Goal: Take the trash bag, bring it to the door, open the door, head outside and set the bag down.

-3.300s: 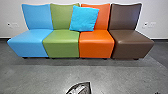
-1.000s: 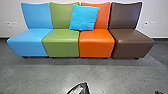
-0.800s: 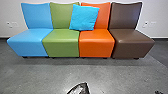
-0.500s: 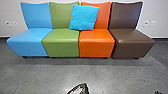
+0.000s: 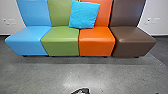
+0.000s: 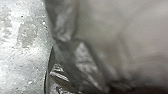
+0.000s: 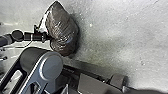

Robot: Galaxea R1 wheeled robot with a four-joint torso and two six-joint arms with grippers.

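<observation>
Dark, glossy trash bag (image 7: 66, 30), seen against grey floor (image 7: 120, 32), mostly cropped from the head view. Met by the left gripper (image 7: 48, 37) — whether clamped or apart cannot be told. Seats (image 5: 60, 33), backs cropped.

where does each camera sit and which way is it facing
Head: high on the robot, facing forward and down at four coloured seats, a blue pillow and part of the trash bag.
Left wrist: on the left arm, facing the bag close up, floor beyond.
Right wrist: on the other arm, facing the floor and bag; the left arm and robot's frame show.
Shared: bag and floor.
</observation>
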